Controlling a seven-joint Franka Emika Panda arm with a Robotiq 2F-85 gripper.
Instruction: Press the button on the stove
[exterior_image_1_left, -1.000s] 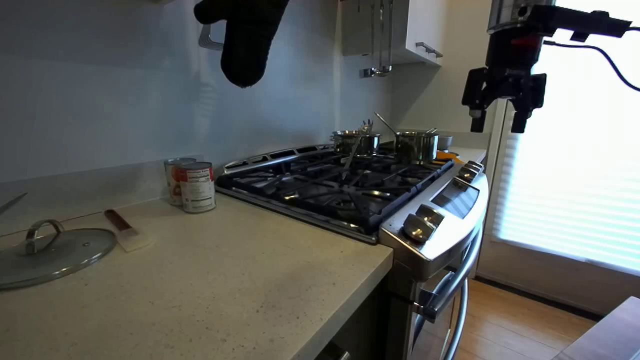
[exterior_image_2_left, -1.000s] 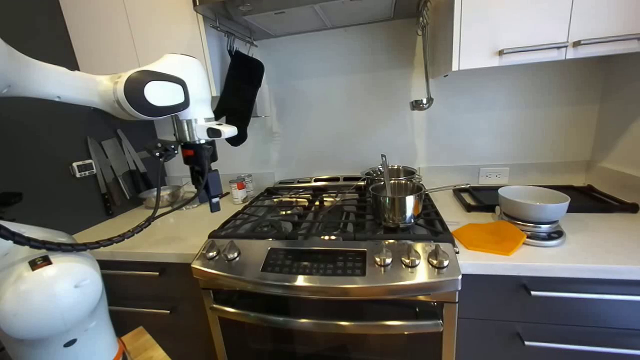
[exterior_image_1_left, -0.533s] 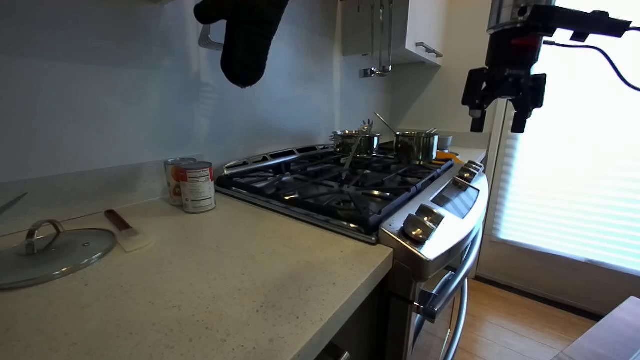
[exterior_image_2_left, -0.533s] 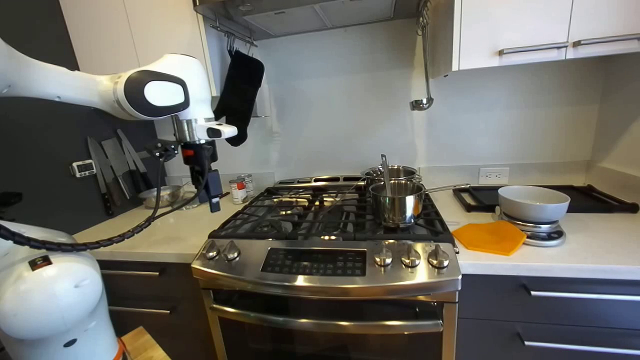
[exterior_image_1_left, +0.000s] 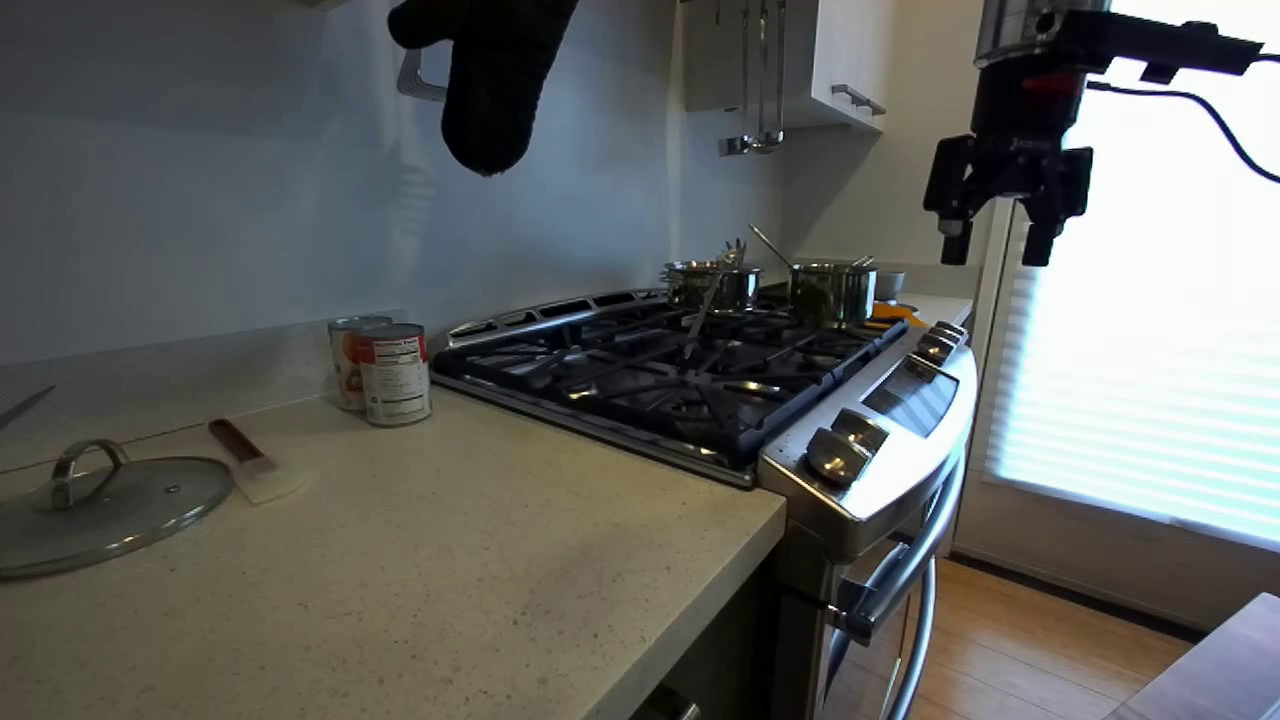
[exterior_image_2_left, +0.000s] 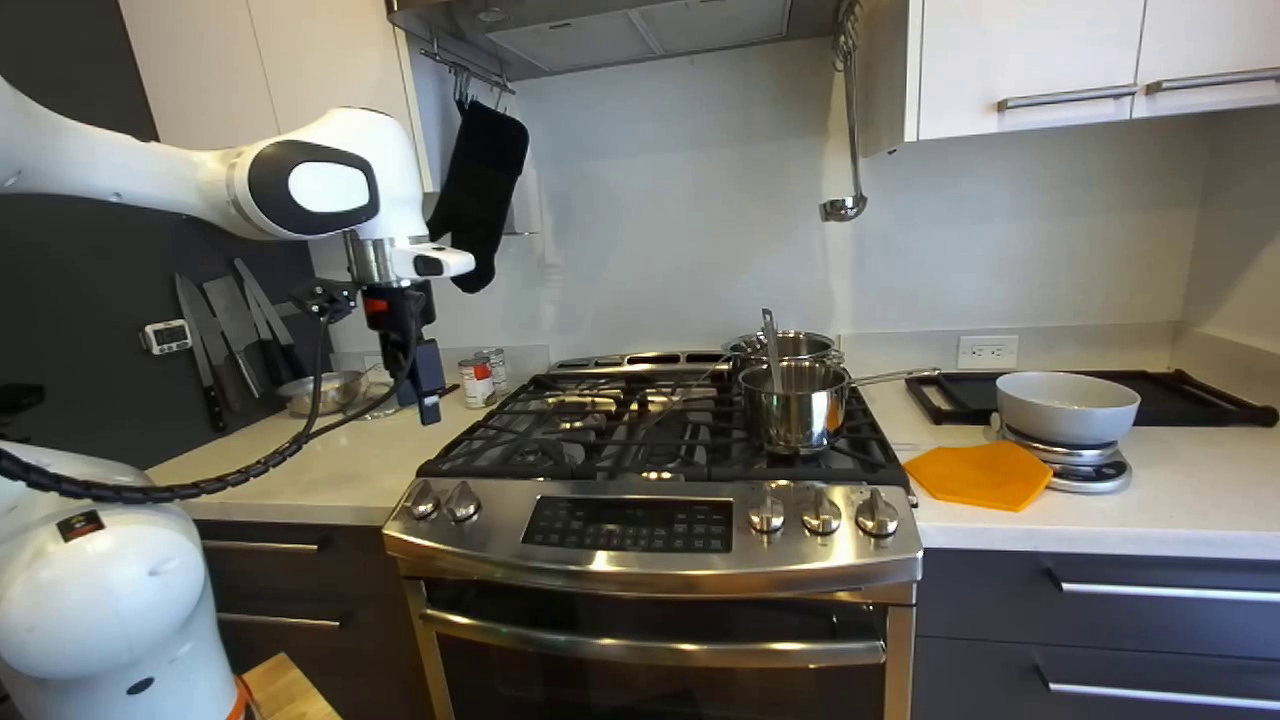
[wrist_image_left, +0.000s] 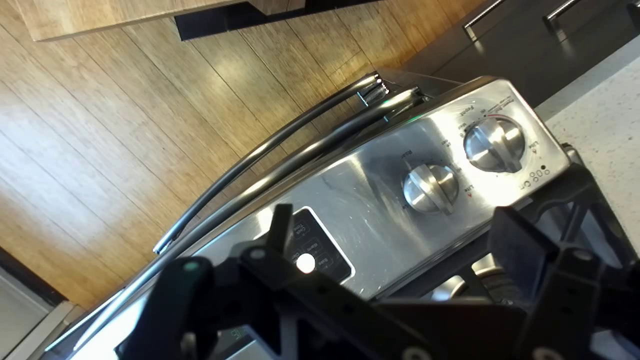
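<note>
The stove (exterior_image_2_left: 650, 575) is a wide stainless-steel range with black grates, and it also shows in an exterior view (exterior_image_1_left: 800, 485). Its slanted front strip carries silver knobs (exterior_image_2_left: 821, 512) and a black control panel (exterior_image_2_left: 628, 524) with small buttons. In the wrist view, part of the panel (wrist_image_left: 325, 252) with labelled buttons shows behind one finger; the rest is mostly hidden by the gripper. Two knobs (wrist_image_left: 431, 188) show ahead of the jaws. My gripper (exterior_image_1_left: 998, 248) is open and empty, pointing down, high above the stove. Its spread fingers also show in the wrist view (wrist_image_left: 392, 224).
A steel pot (exterior_image_2_left: 795, 410) with a utensil stands on the grates, another behind it. Cans (exterior_image_1_left: 395, 375) and a glass lid (exterior_image_1_left: 130, 505) sit on the counter beside the stove. A black mitt (exterior_image_2_left: 482, 190) hangs near the arm. An oven handle (exterior_image_2_left: 650, 652) sticks out below the strip.
</note>
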